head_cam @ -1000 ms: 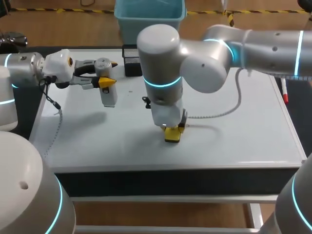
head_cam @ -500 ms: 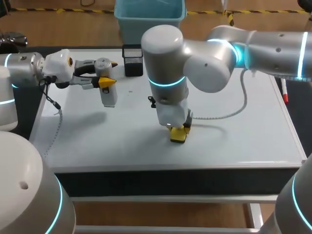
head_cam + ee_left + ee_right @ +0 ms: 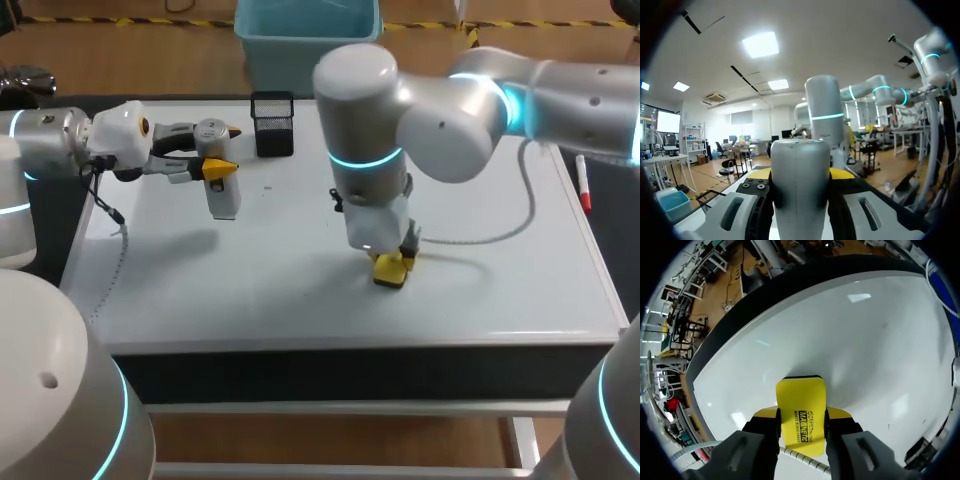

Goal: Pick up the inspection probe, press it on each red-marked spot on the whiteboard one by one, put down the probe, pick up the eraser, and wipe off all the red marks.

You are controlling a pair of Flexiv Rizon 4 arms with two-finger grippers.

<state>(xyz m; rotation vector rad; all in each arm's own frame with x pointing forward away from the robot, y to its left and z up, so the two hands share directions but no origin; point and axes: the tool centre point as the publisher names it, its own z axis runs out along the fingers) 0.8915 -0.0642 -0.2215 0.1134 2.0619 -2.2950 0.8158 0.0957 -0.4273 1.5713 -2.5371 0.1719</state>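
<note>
Two sets of jaws, both full. My right jaws clamp the yellow eraser (image 3: 390, 271) by its long sides, low and right of centre, its underside seemingly on the whiteboard (image 3: 500, 290). I judge it light, with a stiff shell and a soft pad (a side grip suits it). My left jaws pinch the grey probe (image 3: 223, 192) at upper left, hanging tip-down; it looks rigid, smooth and perhaps slippery. No red marks show, but my arm hides some of the board.

Whiteboard (image 3: 200, 290) gleaming glossy and smooth, eraser (image 3: 800, 407) showing a smooth yellow plastic back, probe (image 3: 800, 185) looking matt silvery-grey, black holder (image 3: 273, 124) showing fine wire mesh.
</note>
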